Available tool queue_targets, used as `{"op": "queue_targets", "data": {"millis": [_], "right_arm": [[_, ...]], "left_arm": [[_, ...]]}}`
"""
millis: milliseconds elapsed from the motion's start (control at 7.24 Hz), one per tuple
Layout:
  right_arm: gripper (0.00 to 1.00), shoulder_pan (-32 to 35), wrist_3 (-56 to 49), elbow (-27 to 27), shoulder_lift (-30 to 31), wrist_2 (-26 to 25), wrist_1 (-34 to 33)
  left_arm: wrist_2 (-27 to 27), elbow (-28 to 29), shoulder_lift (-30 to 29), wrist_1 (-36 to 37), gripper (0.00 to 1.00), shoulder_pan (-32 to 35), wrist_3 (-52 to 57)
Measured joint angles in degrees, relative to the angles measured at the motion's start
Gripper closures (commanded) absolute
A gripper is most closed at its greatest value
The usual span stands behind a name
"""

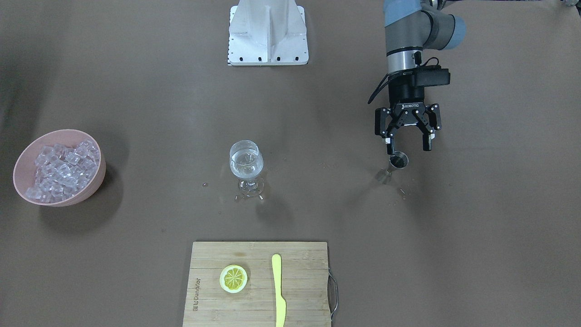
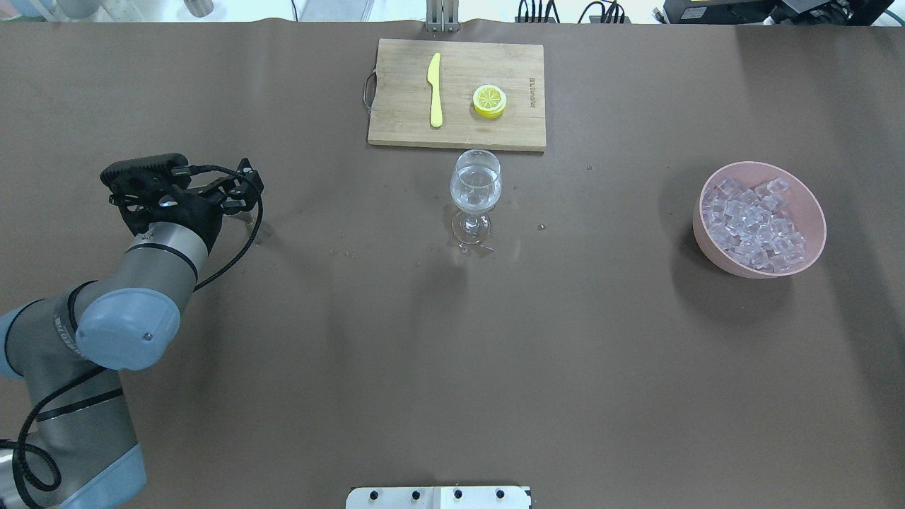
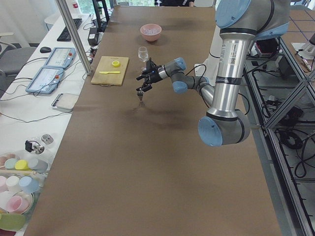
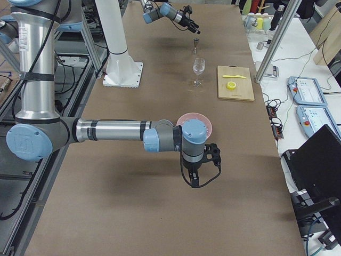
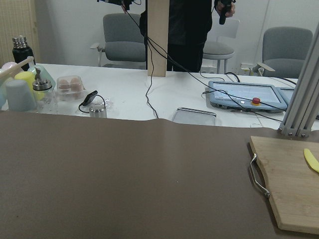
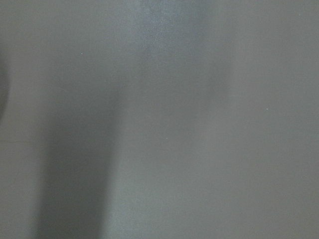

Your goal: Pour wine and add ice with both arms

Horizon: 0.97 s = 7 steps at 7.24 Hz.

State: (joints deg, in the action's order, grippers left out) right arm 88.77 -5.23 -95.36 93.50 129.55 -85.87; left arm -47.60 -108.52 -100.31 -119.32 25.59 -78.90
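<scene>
A wine glass (image 1: 246,163) (image 2: 476,189) stands mid-table with a little clear wine (image 1: 245,170) in its bowl. A pink bowl (image 1: 97,179) (image 2: 813,205) heaped with ice (image 1: 61,169) (image 2: 754,223) sits at the table's end on my right side. My left gripper (image 1: 407,146) (image 2: 240,194) is open and points more sideways than down. A small metal jigger (image 1: 398,160) (image 3: 141,96) stands upright on the table just under it, close to one fingertip and not gripped. My right gripper (image 4: 196,178) shows only in the exterior right view, in front of the bowl, and I cannot tell its state.
A wooden cutting board (image 1: 213,304) (image 2: 403,120) holds a lemon slice (image 1: 233,278) and a yellow knife (image 1: 278,290). The white stand (image 1: 268,34) is at the robot's base. Water drops (image 1: 236,198) lie around the glass foot. A person stands beyond the table in the left wrist view.
</scene>
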Motion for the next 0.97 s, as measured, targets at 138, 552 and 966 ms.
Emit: {"op": "queue_targets", "data": {"millis": [138,552,966], "right_arm": [[0.0,0.0,0.03,0.0,0.01,0.0,0.0],[0.0,0.0,0.05,0.02,0.02,-0.06,0.0],[0.0,0.0,0.05,0.08,0.02,-0.02,0.0]], "left_arm": [[0.72,1.36,-0.23,0.03,0.05,-0.24,-1.83],[3.43,4.89,-1.22,-0.03,0.05,-0.74,-4.81],[4.93,7.36,-2.16,-0.11,0.05,-1.6,-6.12]]}}
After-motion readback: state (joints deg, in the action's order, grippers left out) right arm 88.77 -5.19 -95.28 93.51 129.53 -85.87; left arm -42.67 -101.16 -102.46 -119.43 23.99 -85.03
